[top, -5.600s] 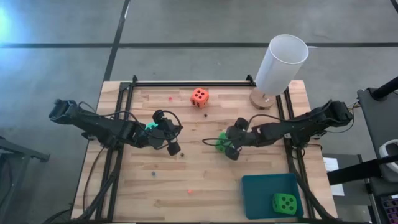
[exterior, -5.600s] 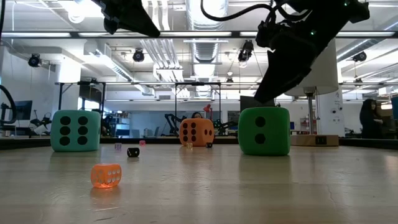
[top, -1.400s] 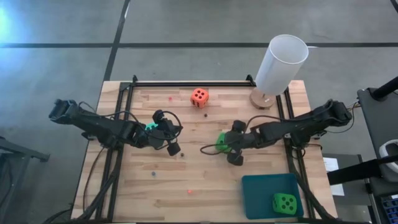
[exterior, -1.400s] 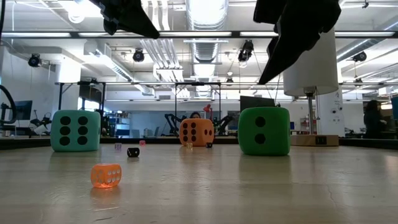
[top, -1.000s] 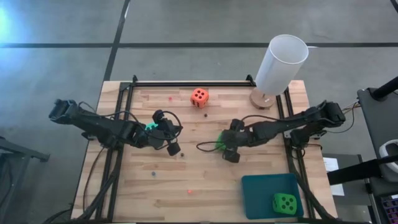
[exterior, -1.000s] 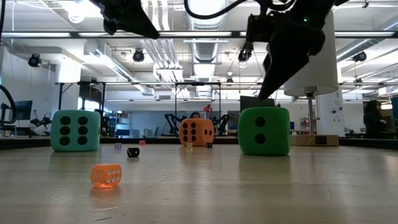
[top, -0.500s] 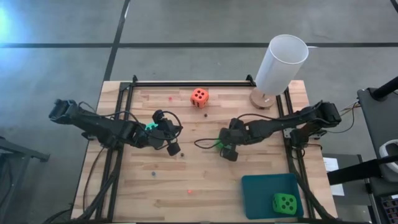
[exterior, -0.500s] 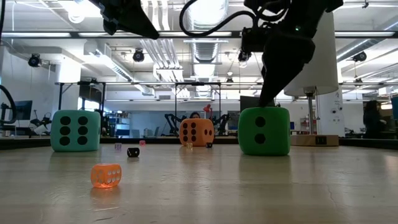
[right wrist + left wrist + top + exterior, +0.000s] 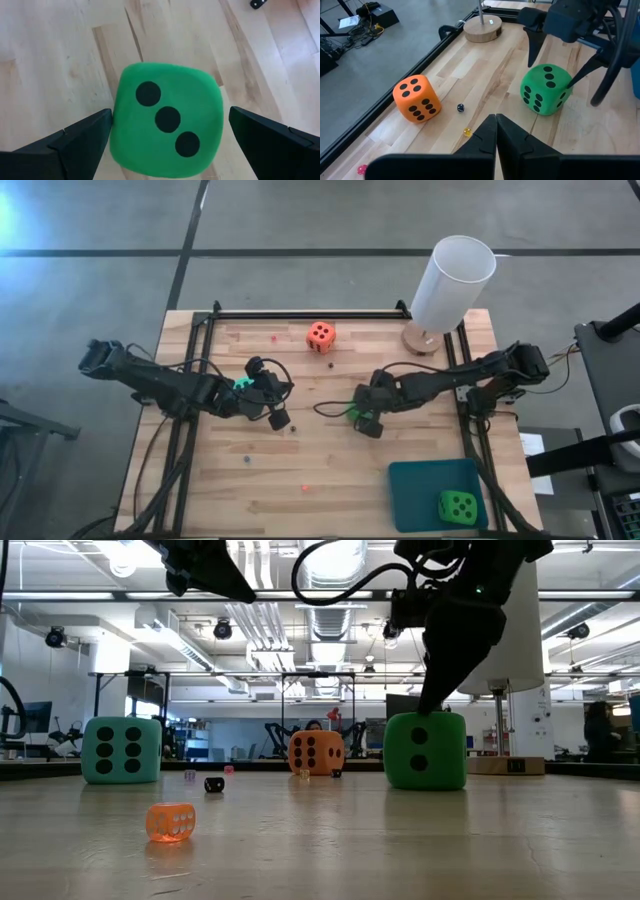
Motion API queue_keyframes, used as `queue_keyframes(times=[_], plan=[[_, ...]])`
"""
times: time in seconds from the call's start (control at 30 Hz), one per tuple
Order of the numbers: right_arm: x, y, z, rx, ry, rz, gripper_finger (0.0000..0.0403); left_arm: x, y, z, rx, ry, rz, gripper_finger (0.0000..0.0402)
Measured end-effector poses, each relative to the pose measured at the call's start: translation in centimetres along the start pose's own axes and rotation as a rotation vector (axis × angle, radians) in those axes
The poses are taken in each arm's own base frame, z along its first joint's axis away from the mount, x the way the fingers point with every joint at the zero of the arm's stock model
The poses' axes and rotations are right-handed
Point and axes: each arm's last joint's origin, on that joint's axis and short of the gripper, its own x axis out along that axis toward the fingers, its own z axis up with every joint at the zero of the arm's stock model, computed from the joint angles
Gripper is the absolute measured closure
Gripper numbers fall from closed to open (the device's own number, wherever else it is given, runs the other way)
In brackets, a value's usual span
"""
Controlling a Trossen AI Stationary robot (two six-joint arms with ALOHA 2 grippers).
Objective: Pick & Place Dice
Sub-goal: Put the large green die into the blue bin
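A green die (image 9: 165, 135) rests on the wooden table (image 9: 300, 460) with three pips up. My right gripper (image 9: 170, 114) hangs over it, pointing steeply down, open, one finger on each side; in the high view this gripper (image 9: 366, 418) covers most of the die (image 9: 352, 411). An orange-red die (image 9: 320, 335) sits near the far edge. A turquoise die (image 9: 121, 750) sits at the left, close to my left gripper (image 9: 496, 131), which is shut and held above the table. A second green die (image 9: 457, 505) lies in the teal tray (image 9: 420, 480). My right gripper has one finger (image 9: 85, 140) standing right at the green die's side (image 9: 116, 125); whether it touches, I cannot tell. The other finger (image 9: 270, 140) stands clear of the die. The die sits flat on the table.
A tall white cylinder (image 9: 452, 280) on a round wooden base stands at the far right. Tiny dice lie scattered on the table, among them an orange one (image 9: 170, 822) and a black one (image 9: 214, 784). Black rails (image 9: 190, 380) run along the table's left and right sides.
My right gripper has sunk a little toward the green die and shifted slightly toward the table's left, its fingers still wide apart; one fingertip now reaches the level of the die's top. The die has stayed where it was.
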Motion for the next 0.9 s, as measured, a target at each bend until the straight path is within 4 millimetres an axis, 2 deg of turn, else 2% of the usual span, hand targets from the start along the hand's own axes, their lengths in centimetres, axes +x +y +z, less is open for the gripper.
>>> queue_keyframes(times=[0.9], plan=[[0.29,0.4,-0.61,0.049,0.03,0.076,0.0003,0.0,0.0,0.0,0.0,0.0,0.0,0.0391]])
